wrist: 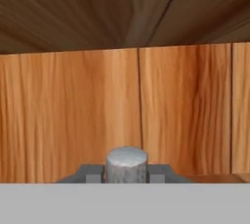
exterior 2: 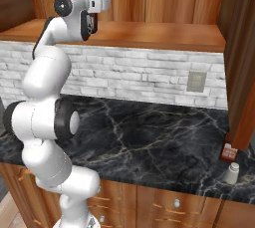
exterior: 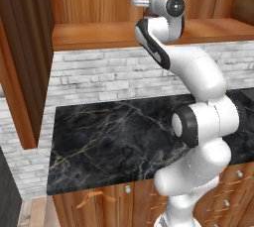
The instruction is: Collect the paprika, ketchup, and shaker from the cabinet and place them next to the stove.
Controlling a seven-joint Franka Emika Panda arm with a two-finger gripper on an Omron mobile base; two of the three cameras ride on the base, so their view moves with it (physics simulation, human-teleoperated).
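One dark red container with a grey cap (wrist: 126,164) sits clamped between the fingertips of my hand (wrist: 126,173), up inside the cabinet (wrist: 68,115). Swinging out carelessly, I might knock it against the shelf edge.

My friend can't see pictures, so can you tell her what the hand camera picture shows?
A small container with a rounded pale grey cap sits pinched between the two dark finger tips of the robot's end effector. Behind it stands an orange-brown wooden cabinet wall with upright grain, under a darker wooden board above.
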